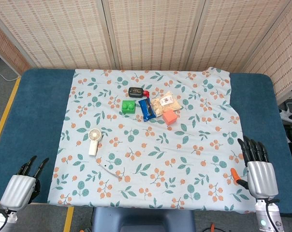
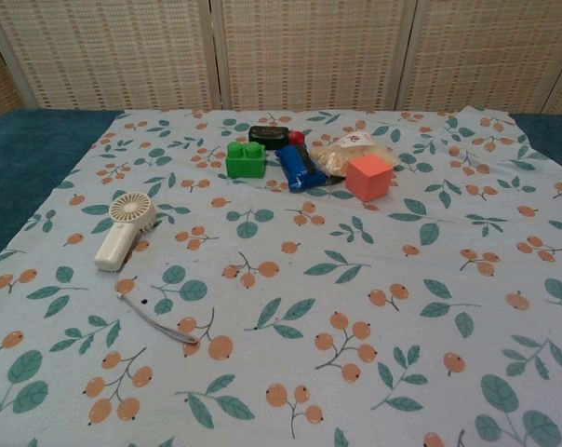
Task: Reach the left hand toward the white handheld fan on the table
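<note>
Left hand (image 1: 21, 186) sits low at the table's near left corner, on the blue edge just off the cloth (image 1: 151, 140) — fingers pointing forward and apart, holding nothing. Right hand (image 1: 258, 174) mirrors it at the near right, fingers straight and spread, empty too (neither shows in the chest view). The fan (image 1: 94, 140) lies flat on the cloth's left side, round white head away from the robot, handle toward it, well apart from the left hand. A thin cord (image 1: 109, 169) lies just right of it. Further back — a green block (image 1: 129, 106), blue packet (image 1: 147, 109) and orange cube (image 1: 170, 116) cluster together.
</note>
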Robot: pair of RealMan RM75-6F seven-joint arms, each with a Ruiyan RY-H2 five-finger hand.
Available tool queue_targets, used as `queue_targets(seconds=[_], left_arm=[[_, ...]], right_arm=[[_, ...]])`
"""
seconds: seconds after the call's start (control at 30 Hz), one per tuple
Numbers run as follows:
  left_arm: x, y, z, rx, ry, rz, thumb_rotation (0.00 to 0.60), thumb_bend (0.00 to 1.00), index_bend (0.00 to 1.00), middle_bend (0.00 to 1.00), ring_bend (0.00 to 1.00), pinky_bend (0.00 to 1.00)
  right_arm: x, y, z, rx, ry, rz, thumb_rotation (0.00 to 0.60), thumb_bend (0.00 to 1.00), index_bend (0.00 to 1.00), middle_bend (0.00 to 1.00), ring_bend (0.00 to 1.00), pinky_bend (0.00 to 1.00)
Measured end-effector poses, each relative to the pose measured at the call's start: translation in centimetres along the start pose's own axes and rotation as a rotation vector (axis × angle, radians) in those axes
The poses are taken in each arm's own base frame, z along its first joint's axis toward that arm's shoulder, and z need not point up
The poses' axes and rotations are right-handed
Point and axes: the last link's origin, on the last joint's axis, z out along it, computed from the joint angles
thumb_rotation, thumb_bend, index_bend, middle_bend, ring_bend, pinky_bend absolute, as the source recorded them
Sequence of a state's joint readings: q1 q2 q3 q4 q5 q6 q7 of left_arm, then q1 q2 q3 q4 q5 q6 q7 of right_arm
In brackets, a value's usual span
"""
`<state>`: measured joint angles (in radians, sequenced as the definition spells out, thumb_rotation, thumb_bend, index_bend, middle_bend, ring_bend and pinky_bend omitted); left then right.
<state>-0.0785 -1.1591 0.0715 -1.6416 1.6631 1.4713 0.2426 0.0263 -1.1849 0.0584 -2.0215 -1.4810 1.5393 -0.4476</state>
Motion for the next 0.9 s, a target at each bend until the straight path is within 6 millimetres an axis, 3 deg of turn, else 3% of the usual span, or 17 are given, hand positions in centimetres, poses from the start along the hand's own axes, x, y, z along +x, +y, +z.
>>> queue_targets(seconds=[0.13,0.2,0.27,0.4,0.53,0.7,0.9], left_arm=[[-0.4,0.3,0.2,-0.018,-0.009,0.001,0.6,0.44,0.0,0.02,0.0,0.22],[-0.8,0.7,0.5,-0.041,-0.012,0.0,0.6,0.46,0.0,0.08,0.04,0.26],[-1.4,1.0,1.1,-0.069,-0.019,-0.004,0.6,0.56,0.0,0.23,0.16,0.39],[-3.1,1.7,3.0,-0.114,-0.024,-0.01,0.6,0.79,0.04,0.6,0.48,0.75],[-5.1,2.8,5.9,-0.162,-0.048,0.009,0.6,0.89,0.06,0.82,0.69,0.94],[-6.7,4.6,9.1,-0.218,-0.05,0.07,0.6,0.97,0.06,0.96,0.8,1.0],[-7.4,5.8,11.8,-0.23,-0.04,0.08,0.6,0.97,0.08,0.99,0.83,1.0]], right_arm=[[0.1,0.1,0.0,0.004,0.014,0.001,0.6,0.19,0.0,0.0,0.0,0.0],[0.2,0.1,0.2,0.009,0.03,-0.003,0.6,0.18,0.0,0.0,0.0,0.0],[0.1,0.2,0.4,0.019,0.048,-0.007,0.6,0.18,0.0,0.0,0.0,0.0],[0.1,0.5,0.6,0.028,0.068,0.011,0.6,0.18,0.0,0.0,0.0,0.0],[0.2,0.7,0.8,0.028,0.088,0.008,0.6,0.19,0.0,0.0,0.0,0.0],[-0.2,0.5,0.8,0.034,0.071,-0.003,0.6,0.19,0.0,0.0,0.0,0.0],[-0.7,0.6,0.9,0.014,0.041,-0.01,0.6,0.19,0.0,0.0,0.0,0.0]])
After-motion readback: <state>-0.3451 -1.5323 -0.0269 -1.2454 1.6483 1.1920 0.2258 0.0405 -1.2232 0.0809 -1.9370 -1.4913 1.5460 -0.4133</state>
